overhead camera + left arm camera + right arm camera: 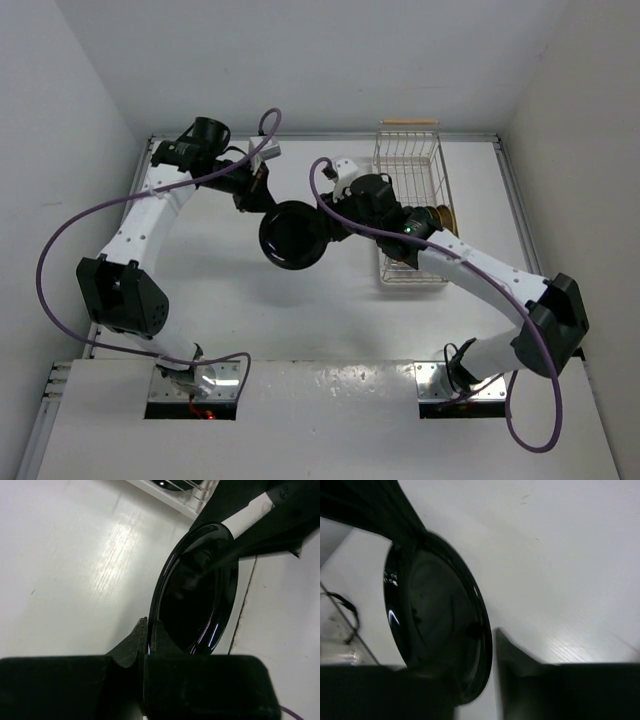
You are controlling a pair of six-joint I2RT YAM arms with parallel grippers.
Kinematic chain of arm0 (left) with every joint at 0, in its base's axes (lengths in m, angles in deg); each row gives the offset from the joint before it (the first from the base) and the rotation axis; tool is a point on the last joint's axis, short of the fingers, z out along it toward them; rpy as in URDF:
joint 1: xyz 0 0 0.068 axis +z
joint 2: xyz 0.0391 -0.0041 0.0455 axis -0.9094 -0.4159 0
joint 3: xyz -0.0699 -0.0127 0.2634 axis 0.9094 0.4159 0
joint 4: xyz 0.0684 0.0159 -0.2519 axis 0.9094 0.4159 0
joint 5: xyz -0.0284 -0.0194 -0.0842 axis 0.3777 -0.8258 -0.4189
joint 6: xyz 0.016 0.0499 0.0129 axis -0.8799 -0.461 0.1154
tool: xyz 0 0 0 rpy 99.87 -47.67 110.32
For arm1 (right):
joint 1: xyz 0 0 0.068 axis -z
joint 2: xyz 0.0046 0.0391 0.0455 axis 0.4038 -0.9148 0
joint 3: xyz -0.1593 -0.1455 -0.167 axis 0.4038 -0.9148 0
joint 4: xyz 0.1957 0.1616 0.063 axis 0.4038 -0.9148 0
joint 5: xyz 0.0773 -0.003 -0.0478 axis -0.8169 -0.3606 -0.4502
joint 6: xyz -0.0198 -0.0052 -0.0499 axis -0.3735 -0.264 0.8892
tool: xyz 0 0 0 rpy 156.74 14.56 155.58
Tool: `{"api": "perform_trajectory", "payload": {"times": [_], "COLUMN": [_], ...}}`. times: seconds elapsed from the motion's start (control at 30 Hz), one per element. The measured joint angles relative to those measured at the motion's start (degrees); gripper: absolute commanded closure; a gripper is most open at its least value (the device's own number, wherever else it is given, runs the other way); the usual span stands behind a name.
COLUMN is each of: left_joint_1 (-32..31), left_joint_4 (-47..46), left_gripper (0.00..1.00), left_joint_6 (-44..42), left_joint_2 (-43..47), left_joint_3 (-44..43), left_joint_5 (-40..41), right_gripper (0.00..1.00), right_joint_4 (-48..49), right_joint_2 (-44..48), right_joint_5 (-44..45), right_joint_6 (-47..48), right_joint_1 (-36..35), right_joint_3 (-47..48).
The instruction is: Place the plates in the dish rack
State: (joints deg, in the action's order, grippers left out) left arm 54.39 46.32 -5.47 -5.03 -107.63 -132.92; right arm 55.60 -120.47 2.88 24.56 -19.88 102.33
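A glossy black plate [292, 236] hangs face up above the middle of the table. My left gripper [262, 200] is shut on its rim from the far left. In the left wrist view the two fingers pinch the plate [195, 595] at the left gripper [148, 622]. My right gripper [335, 225] straddles the opposite rim. In the right wrist view the plate [435, 620] sits between the jaws of the right gripper [465, 650], with a gap of table showing beside one finger [515, 655]. The white wire dish rack [440, 180] stands to the right.
In the rack's near end stand a yellow patterned plate [443, 218] and a dark one [420, 216], partly hidden by my right arm. White walls close in the table on the left, back and right. Purple cables loop off both arms.
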Motion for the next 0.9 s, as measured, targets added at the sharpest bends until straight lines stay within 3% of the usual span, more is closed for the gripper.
{"api": "perform_trajectory", "payload": {"times": [0.07, 0.2, 0.3, 0.33, 0.37, 0.4, 0.43, 0.6, 0.9], "left_joint_1": [-0.13, 0.50, 0.68, 0.55, 0.48, 0.46, 0.59, 1.62, 5.49], "left_joint_4": [1.81, 2.27, 1.62, 1.09, 0.57, 0.09, -0.26, -1.53, -7.06], "left_gripper": [1.00, 1.00, 0.87, 0.76, 0.56, 0.18, 0.02, 0.00, 0.00], "left_joint_6": [-2.60, -4.44, -2.75, -1.90, -1.11, -0.37, 0.44, 4.92, 14.32], "left_joint_2": [0.00, 0.04, 0.07, 0.09, 0.11, 0.17, 0.17, 0.17, 0.17], "left_joint_3": [-0.02, -0.02, -0.02, -0.02, -0.02, -0.04, -0.04, -0.13, -0.04], "left_joint_5": [-0.98, -1.42, -2.05, -2.21, -2.34, -1.33, -0.46, 6.25, 28.33], "right_gripper": [1.00, 1.00, 1.00, 1.00, 1.00, 1.00, 1.00, 1.00, 1.00], "right_joint_4": [2.34, 6.45, 7.91, 8.13, 8.28, 8.24, 8.04, 2.93, -11.87], "right_joint_2": [0.07, 1.18, 3.19, 3.93, 4.55, 5.35, 6.16, 10.54, 14.40], "right_joint_5": [-1.05, -2.29, -1.75, -1.31, -0.79, 0.44, 1.73, 14.58, 53.94], "right_joint_6": [-1.73, -4.46, -5.35, -5.44, -5.51, -5.55, -5.57, -5.51, -1.77], "right_joint_1": [0.00, 0.09, 0.04, 0.02, -0.02, -0.13, -0.15, -0.11, 0.11], "right_joint_3": [-1.01, -4.26, -6.14, -6.60, -6.97, -7.34, -7.63, -7.08, -2.51]}}
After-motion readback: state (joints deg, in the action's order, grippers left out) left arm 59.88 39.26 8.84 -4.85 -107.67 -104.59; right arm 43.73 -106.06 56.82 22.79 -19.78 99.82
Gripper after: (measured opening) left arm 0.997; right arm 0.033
